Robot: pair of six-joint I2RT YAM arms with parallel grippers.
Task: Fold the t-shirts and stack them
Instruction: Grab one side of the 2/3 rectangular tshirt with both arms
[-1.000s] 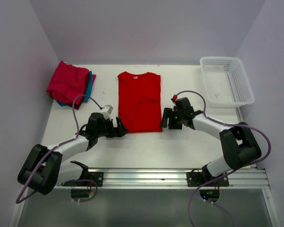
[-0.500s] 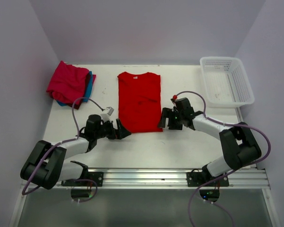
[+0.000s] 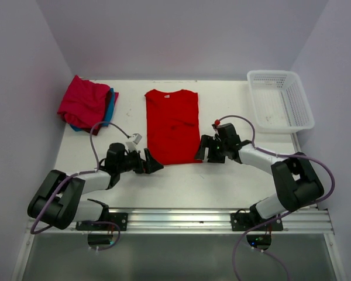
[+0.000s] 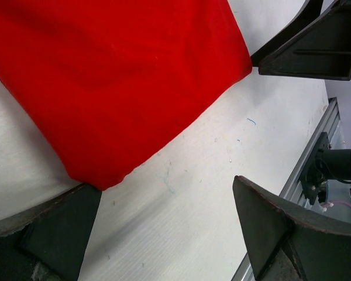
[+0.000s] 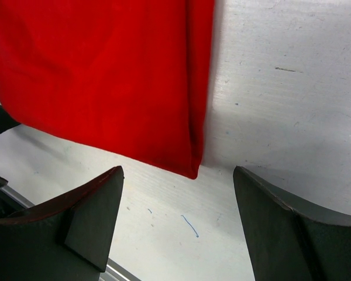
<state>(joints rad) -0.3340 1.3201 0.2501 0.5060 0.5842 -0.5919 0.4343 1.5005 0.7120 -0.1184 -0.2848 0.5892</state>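
Folding of the red shirt is in hand: our left gripper and right gripper gape at its near corners; next we should pinch both.

White-and-black arms, purple cables, dark wedge-shaped fingers

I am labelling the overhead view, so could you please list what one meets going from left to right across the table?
Crimson-pink t-shirt stacked on the teal-blue t-shirt → left gripper → bright red t-shirt → right gripper → white mesh basket.
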